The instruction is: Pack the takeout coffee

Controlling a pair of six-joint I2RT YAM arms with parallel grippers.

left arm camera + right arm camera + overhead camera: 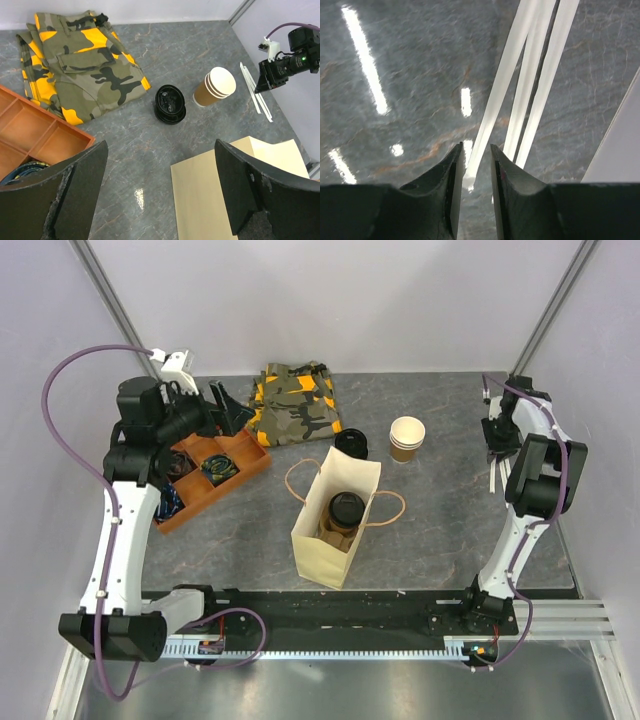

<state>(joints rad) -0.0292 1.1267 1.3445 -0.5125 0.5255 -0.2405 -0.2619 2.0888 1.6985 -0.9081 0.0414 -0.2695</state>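
Note:
The takeout coffee [345, 510], a brown cup under a black lid, stands upright inside the open cream paper bag [318, 550] at the table's middle. In the left wrist view only the outer side of the bag [210, 195] shows. My left gripper [225, 405] hangs open and empty at the back left, high above the table [160, 200]. My right gripper [493, 452] points down at the far right edge. Its jaws [476, 150] stand narrowly apart around the tip of one white stick [505, 75], with a gap still showing on each side.
A loose black lid [351, 441] and a stack of lidless tan cups [407, 437] sit behind the bag. A folded camouflage cloth [295, 402] lies at the back. An orange divided tray [215, 480] is on the left. Three white sticks [493, 478] lie by the right wall.

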